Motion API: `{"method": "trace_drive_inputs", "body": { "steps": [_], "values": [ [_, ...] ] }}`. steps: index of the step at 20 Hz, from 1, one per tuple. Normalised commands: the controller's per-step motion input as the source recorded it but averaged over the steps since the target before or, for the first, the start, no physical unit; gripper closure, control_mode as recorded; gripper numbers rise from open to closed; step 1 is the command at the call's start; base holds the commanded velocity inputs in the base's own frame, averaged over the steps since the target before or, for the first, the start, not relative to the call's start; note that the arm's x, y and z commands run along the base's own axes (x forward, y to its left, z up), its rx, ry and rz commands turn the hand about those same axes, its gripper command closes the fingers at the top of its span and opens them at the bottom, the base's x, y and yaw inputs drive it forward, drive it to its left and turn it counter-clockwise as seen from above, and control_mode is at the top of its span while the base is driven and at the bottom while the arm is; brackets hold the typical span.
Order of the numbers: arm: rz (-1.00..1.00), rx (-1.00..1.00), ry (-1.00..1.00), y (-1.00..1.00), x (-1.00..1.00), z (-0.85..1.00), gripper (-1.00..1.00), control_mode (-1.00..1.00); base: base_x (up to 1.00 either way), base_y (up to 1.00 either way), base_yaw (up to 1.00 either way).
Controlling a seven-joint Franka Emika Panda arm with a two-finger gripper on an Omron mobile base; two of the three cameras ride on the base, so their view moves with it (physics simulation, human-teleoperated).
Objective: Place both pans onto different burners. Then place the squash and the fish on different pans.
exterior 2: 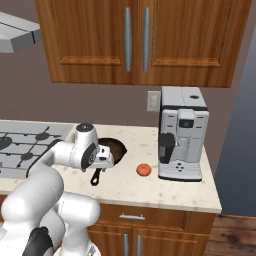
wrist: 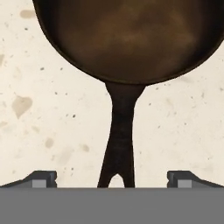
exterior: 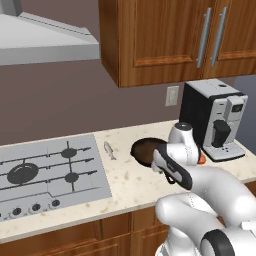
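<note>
Two fingertips stand wide apart at the bottom corners of the hand view, with the skillet handle running down between them and nothing gripped yet. The gripper hangs over the handle's looped end; the skillet bowl takes up the top of that frame, resting on the speckled counter.

In the right base view the gripper sits at centre left, above the handle, and the skillet peeps out behind the hand. The squash lies just right of it on the counter, near the coffee machine. The cooktop shows at the left edge.

In the left base view the skillet is at centre, partly behind the arm. The fish lies left of it, just beside the cooktop, whose burners are all bare.

Risks, as I judge them: the handle widens into a loop at its end, so closing too near the tip could pinch only the loop's edge and let the heavy skillet swing or slip. A carry toward the cooktop passes over the fish and could knock it.

Only the hand view shows how the handle lines up between the fingers. The fish shows in the left base view, the squash clearly in the right.
</note>
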Motion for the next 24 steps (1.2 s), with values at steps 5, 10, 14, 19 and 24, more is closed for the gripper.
{"method": "trace_drive_inputs", "body": {
  "steps": [5,10,14,19,24],
  "values": [
    [0.05,0.0,-0.04,0.02,0.05,-0.29,-1.0,-1.0,0.0,0.0,0.0],
    [0.03,0.0,0.0,0.0,0.0,-0.33,-1.0,-1.0,0.0,0.0,0.0],
    [0.03,0.0,0.0,0.0,0.0,-0.33,-1.0,-1.0,0.0,0.0,0.0],
    [0.02,0.0,0.0,0.0,0.0,-0.34,-1.0,-1.0,0.0,0.0,0.0],
    [0.03,0.0,0.0,0.0,0.0,-0.33,-1.0,-1.0,0.0,0.0,0.0]
  ]
}}
